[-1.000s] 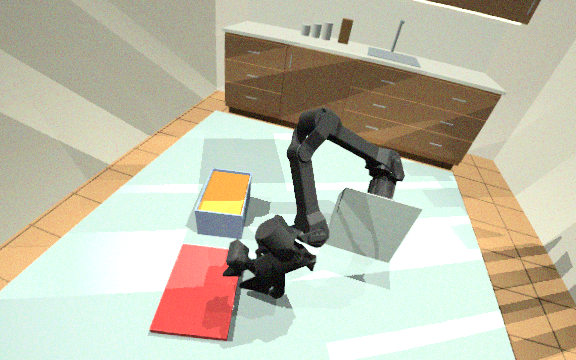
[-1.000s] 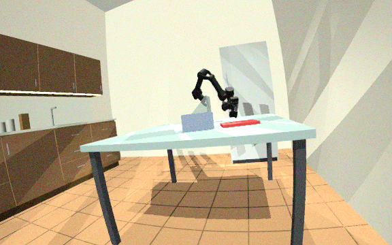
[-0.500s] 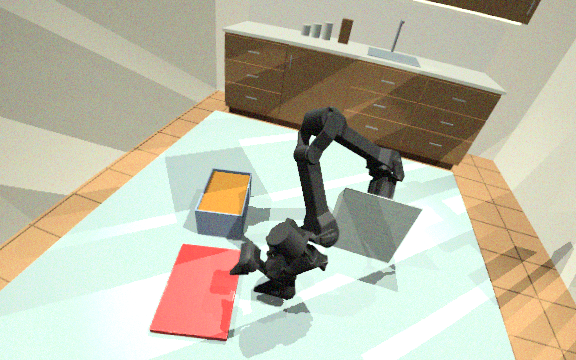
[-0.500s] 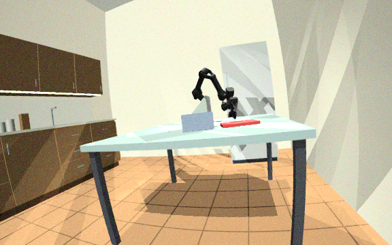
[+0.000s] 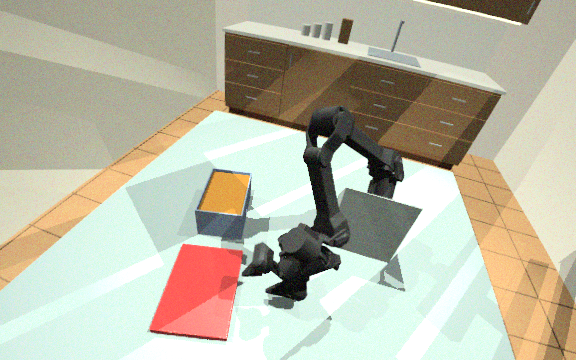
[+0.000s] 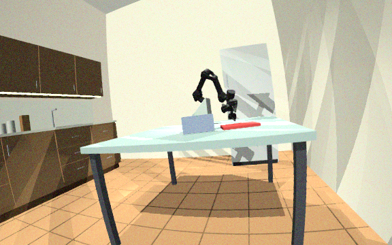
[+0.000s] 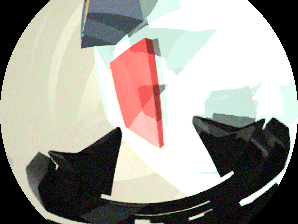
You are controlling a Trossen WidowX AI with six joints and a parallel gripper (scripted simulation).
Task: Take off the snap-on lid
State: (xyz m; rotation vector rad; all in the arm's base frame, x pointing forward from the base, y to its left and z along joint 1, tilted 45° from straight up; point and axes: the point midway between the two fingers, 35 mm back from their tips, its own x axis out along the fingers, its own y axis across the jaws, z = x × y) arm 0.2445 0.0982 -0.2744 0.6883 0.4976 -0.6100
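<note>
Seen from the top view, the red lid (image 5: 198, 292) (image 6: 240, 126) (image 7: 137, 92) lies at about nine o'clock from the hand (image 5: 257, 281) (image 6: 229, 114) (image 7: 157, 124), just beside it, flat on the desk (image 5: 93, 280) (image 6: 182, 146) (image 7: 180, 160) with its smooth broad face up. The storage box (image 5: 220, 223) (image 6: 197, 124) (image 7: 112, 22) stands upright and uncovered at roughly eleven o'clock from the hand, which puts it between twelve and one o'clock from the lid, near it but apart.

The hand is spread wide and grips nothing. In the wrist view its two dark, pointed fingers stand well apart, and the lid shows beyond the space between them.

The lid is a plain rectangular slab, thin and matte, with straight edges and a narrow side face; patches of light and shadow cross its red top. The box is an oblong with flat blue-grey walls, a thin rim and an orange surface inside. The desktop is pale mint, streaked with bright bands, and the black arm (image 5: 322, 187) (image 6: 217, 86) is built of chunky, angular links.
</note>
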